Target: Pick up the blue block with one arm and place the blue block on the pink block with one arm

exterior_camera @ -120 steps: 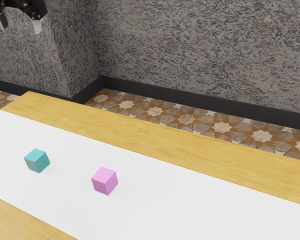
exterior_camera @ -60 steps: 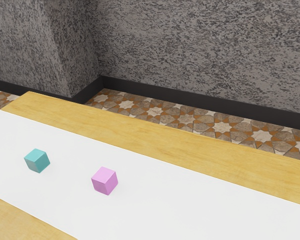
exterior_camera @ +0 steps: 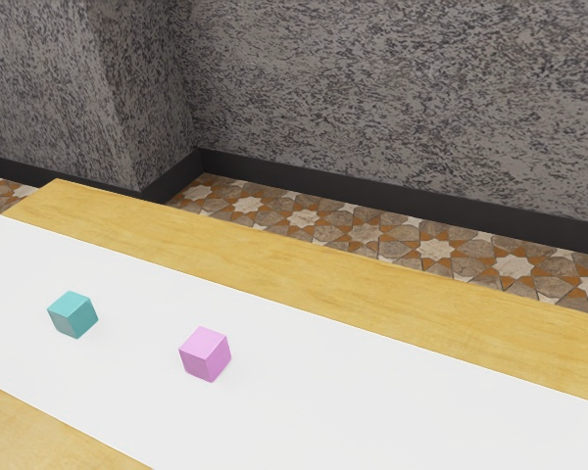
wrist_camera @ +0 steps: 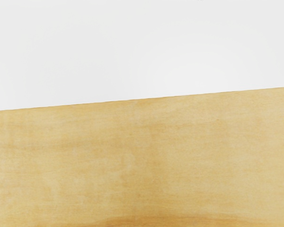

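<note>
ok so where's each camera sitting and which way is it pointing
Exterior view: raised at the table's side, looking down and across at the blue block and pink block on the white strip, with wood, floor and wall beyond.
Wrist view: on the arm's hand, facing the tabletop where white strip meets wood.
Shared: the white strip and the wood bordering it.
</note>
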You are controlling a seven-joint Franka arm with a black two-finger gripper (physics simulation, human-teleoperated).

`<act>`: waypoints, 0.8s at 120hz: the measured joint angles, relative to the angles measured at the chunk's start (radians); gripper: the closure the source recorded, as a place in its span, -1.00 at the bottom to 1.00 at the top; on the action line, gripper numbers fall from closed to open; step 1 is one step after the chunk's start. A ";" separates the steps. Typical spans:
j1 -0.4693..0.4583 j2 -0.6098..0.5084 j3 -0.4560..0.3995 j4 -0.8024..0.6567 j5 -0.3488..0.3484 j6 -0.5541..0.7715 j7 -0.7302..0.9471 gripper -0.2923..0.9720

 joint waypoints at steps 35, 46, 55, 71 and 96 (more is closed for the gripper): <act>-0.002 0.234 0.033 0.046 0.061 0.263 0.189 -0.54; -0.024 0.336 0.037 0.118 0.069 0.320 0.233 -0.54; -0.030 0.401 0.037 0.169 0.076 0.373 0.264 -0.54; -0.031 0.611 0.021 0.380 0.042 0.396 0.322 -0.54; -0.021 0.742 -0.064 0.467 -0.073 0.393 0.420 -0.54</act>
